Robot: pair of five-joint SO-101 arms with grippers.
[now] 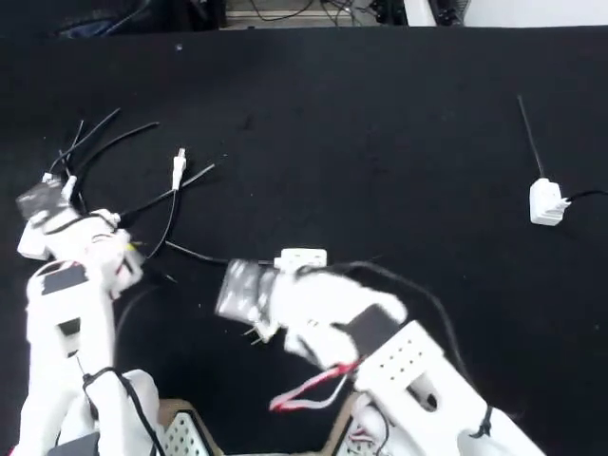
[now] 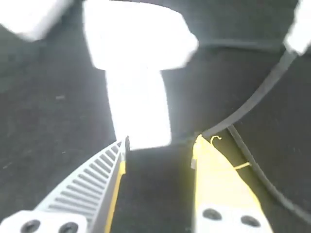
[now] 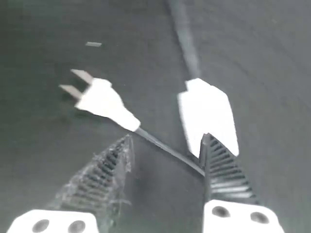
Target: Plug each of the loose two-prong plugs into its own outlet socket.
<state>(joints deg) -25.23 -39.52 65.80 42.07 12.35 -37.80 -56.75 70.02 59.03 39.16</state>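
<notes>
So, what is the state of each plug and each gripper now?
Plug: loose on the mat, prongs bare.
Second plug: loose, unplugged.
Left gripper: fingers open.
Right gripper: fingers open, astride the first plug's cable.

Robotics lab bench, as far as I can tell. I'm working over a table (image 1: 399, 123) draped in black cloth. The left arm (image 1: 66, 313) and right arm (image 1: 418, 370), both white plastic, sit at its near edge. Tangled cables (image 1: 285, 11) lie beyond its far edge.
</notes>
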